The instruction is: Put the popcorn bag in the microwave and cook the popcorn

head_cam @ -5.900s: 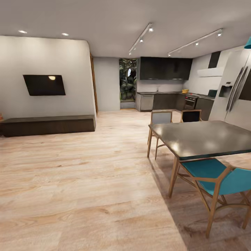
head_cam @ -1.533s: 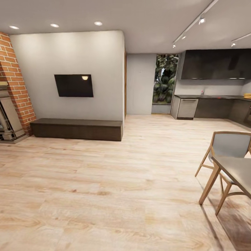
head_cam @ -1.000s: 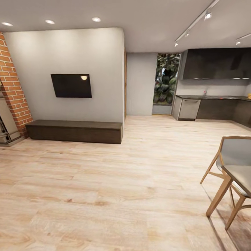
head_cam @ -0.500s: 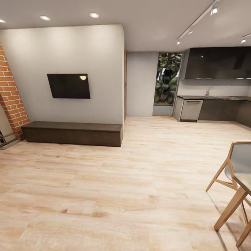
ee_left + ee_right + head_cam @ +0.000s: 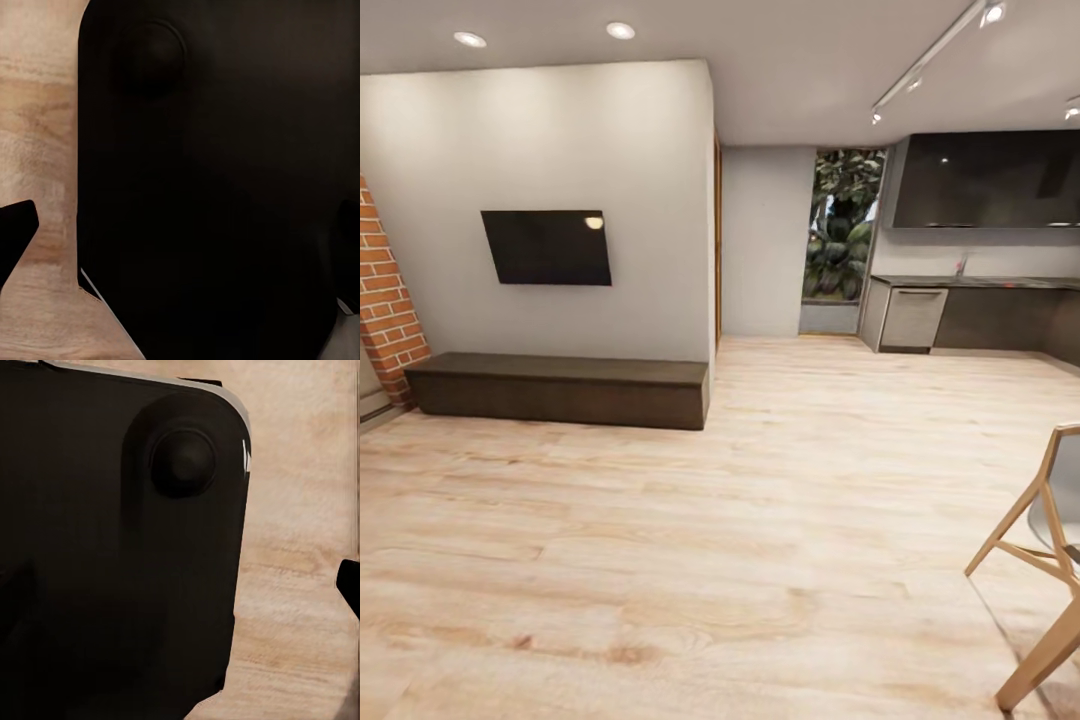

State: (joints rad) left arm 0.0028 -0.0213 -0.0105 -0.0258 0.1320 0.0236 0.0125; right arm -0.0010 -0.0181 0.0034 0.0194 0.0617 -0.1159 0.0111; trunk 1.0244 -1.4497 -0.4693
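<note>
The kitchen (image 5: 980, 250) lies at the far right of the head view, across the room. Its grey countertop (image 5: 985, 283) runs over dark cabinet fronts, under dark glossy wall cabinets (image 5: 985, 180). The popcorn bag and the microwave are out of view. In the left wrist view my left gripper (image 5: 180, 232) is open over the robot's dark body, one dark fingertip (image 5: 15, 234) at each side edge. In the right wrist view my right gripper (image 5: 180, 585) looks open, with one fingertip (image 5: 349, 583) at the edge and the other lost against the dark body.
Pale wood floor (image 5: 740, 520) stretches from me to the kitchen. A low dark bench (image 5: 560, 388) stands under a wall TV (image 5: 547, 247) at the left, beside a brick column (image 5: 385, 310). A wooden chair (image 5: 1045, 560) pokes in at the lower right. A steel dishwasher front (image 5: 913, 318) ends the cabinets.
The camera has moved forward and turned: the dining table has almost left the picture at the right, only a leg and a bit of its corner stay beside the chair, and the TV wall and kitchen look nearer.
</note>
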